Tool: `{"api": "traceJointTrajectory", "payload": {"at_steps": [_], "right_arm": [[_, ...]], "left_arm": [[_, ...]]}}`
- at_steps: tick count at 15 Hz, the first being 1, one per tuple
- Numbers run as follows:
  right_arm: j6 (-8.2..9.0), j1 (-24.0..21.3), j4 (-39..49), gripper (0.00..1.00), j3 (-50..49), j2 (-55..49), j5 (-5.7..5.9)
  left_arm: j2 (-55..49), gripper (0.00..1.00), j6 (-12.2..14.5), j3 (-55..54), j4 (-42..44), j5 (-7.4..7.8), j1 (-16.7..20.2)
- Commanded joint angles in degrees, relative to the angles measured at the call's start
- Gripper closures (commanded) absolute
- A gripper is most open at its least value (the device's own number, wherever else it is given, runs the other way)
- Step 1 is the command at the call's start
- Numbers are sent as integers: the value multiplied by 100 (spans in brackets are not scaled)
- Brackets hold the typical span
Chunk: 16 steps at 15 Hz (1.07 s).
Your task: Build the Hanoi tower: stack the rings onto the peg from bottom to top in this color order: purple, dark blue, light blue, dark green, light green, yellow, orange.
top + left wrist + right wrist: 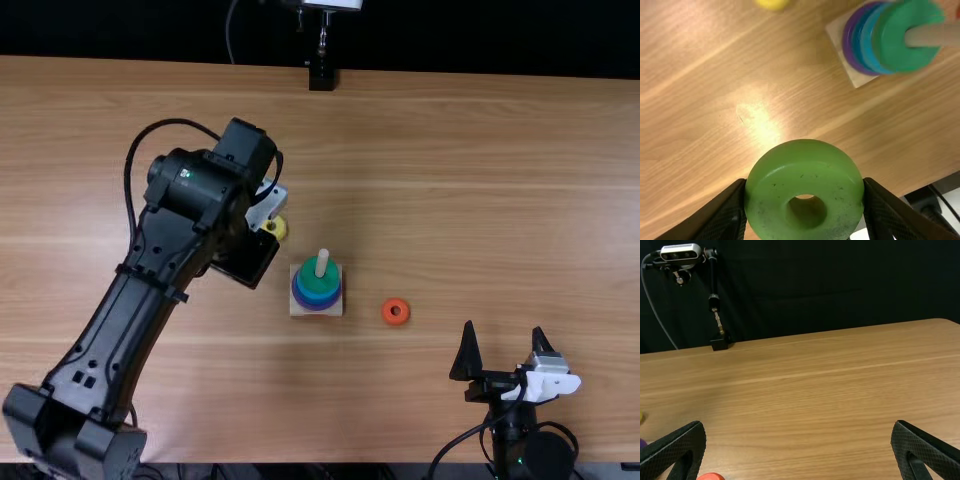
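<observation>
Left wrist view showed 4 rings (890, 50) stacked, the left hand (805, 182) pinching the light green ring (806, 172), yellow ring (772, 4) and orange ring (396, 302) unstacked.

Top view: up over the near edge of the table (480, 220), peering steeply down and forward, with the widest look of the three.
Left wrist view: close above the wood, aimed down, the light green ring (790, 180) nearest the lens.
Right wrist view: low, gazing across to the far edge and the black backdrop (815, 290).
Peg (322, 262): middle of the top view, shared with the left wrist view.
Purple sliver (642, 443): cut off in the right wrist view; I'd say the stack's lowest ring.
</observation>
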Motion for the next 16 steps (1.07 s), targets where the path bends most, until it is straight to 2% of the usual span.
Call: {"api": "traceJointTrajectory", "payload": {"at_steps": [1, 3, 6, 14, 16], "right_arm": [[3, -19, 25, 0, -38, -73, 12], [3, -19, 25, 0, -38, -73, 12], [3, -19, 25, 0, -38, -73, 12], [3, -19, 25, 0, -38, -73, 12], [3, -19, 25, 0, -38, -73, 12]], "left_arm": [[249, 100, -131, 447, -32, 80, -289], [504, 100, -384, 975, -32, 69, -544], [856, 100, -574, 1537, -32, 69, -746], [1357, 100, -732, 2029, -21, 80, -1054], [1392, 100, -858, 2029, -21, 80, -1098]]}}
